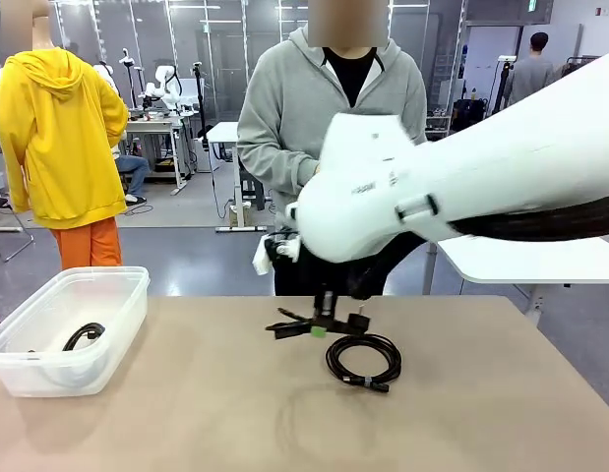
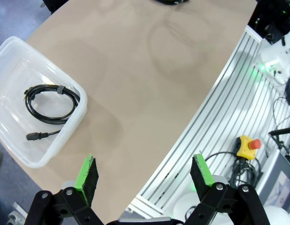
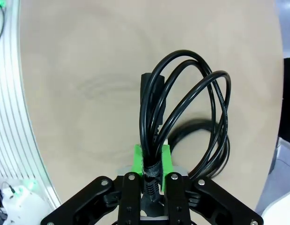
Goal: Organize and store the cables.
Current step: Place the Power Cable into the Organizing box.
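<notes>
My right gripper hangs low over the table's middle, shut on a coiled black cable whose plug ends stick out sideways. In the right wrist view the green pads pinch that cable at its tie, and the loops hang ahead of the right gripper. A second coiled cable lies flat on the table just to the right of it. A third cable rests inside the clear plastic bin at the table's left. My left gripper is open, high above the table's near edge beside the bin.
A person in a grey hoodie stands at the far edge, right behind the right arm. The ribbed metal base with a yellow stop button borders the table on my side. Bare tabletop lies between bin and cables.
</notes>
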Available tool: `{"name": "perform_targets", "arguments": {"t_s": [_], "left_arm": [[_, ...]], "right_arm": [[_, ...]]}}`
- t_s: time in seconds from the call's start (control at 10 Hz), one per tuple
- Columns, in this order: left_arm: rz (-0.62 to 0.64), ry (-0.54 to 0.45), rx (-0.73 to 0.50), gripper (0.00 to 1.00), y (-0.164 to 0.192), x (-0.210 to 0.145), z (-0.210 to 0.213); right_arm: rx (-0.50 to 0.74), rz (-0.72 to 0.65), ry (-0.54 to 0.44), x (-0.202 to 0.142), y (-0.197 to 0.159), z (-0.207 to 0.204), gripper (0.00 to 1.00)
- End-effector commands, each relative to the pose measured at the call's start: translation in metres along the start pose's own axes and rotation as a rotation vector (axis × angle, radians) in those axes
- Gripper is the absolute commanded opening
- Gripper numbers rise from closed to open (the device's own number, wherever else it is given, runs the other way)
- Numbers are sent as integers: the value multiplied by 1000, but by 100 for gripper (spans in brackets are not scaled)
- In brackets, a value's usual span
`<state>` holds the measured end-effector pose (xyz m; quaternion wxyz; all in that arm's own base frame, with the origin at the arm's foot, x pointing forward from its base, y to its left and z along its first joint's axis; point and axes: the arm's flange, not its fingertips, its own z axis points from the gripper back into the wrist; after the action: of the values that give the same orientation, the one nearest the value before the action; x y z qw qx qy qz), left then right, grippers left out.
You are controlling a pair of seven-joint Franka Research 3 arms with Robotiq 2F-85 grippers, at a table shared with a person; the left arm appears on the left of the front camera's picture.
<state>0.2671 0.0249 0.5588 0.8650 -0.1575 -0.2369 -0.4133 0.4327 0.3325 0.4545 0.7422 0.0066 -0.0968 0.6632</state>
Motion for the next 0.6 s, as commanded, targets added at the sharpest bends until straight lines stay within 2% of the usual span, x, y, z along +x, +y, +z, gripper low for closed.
{"name": "perform_targets", "arguments": {"t_s": [0.0, 0.5], "left_arm": [[-9, -6, -7, 100, -2, 0, 1], [-9, -6, -7, 100, -2, 0, 1]], "right_arm": [[-31, -29, 36, 30, -7, -24, 0], [-14, -63, 36, 50, 6, -96, 0]]}}
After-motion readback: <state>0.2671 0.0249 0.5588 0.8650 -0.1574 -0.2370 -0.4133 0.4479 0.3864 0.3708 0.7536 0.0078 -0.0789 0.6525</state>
